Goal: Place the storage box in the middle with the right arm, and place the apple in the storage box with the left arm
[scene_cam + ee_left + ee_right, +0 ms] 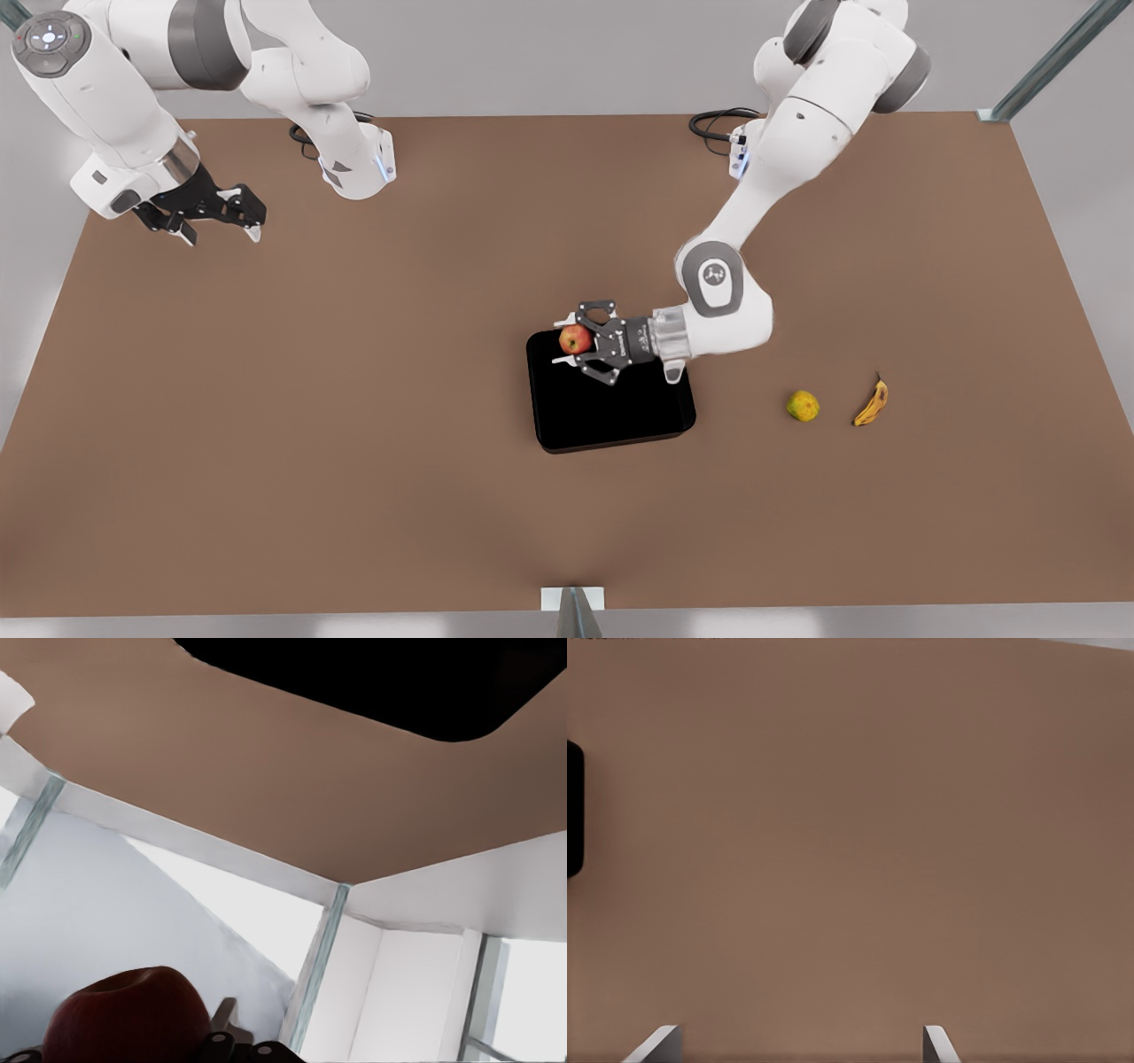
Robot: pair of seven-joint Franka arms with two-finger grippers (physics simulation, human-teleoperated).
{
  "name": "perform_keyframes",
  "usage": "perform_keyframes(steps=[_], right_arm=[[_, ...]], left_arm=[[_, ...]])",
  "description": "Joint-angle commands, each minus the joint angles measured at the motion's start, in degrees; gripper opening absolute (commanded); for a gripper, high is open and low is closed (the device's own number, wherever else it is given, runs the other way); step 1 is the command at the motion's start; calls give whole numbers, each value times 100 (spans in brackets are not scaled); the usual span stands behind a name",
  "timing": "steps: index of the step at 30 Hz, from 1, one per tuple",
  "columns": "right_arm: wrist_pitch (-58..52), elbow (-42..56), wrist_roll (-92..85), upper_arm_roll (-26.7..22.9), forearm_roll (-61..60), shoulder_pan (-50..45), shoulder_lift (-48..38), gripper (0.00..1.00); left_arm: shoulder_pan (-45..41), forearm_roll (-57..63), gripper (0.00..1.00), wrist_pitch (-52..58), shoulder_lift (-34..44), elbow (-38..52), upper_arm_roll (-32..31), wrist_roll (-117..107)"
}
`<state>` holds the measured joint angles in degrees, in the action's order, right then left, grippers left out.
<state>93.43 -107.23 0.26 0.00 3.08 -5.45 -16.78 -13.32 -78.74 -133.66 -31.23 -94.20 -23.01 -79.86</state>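
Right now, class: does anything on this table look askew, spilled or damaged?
Nothing spilled or broken. The storage box sits slightly skewed to the table edges. The left gripper holds the apple above the box's far corner. The right gripper waits open, far off. The banana has brown spots.

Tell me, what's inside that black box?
The storage box looks empty where its floor shows. The left gripper holds the apple over its far corner, hiding the part beneath. The right gripper waits apart, fingers open.
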Motion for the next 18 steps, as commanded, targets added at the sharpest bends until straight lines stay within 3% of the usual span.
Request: perform_keyframes(steps=[1, 8, 9, 10, 18], right_arm=[[0, 0, 0, 0, 0, 9, -10, 100], [9, -44, 0, -26, 9, 79, 25, 100], [0, -44, -9, -26, 0, 79, 17, 100], [-44, -44, -35, -35, 0, 79, 8, 100], [-263, -61, -62, -193, 0, 79, -19, 100]], left_arm=[[4, 6335, 21, 323, -14, 7, -19, -144], [40, 9271, 21, 306, -542, 534, -186, -135], [40, 9579, 36, 306, -639, 526, -327, -152], [40, 9676, 100, 323, -639, 526, -344, -117], [57, 10159, 100, 288, -797, 631, -626, -82]])
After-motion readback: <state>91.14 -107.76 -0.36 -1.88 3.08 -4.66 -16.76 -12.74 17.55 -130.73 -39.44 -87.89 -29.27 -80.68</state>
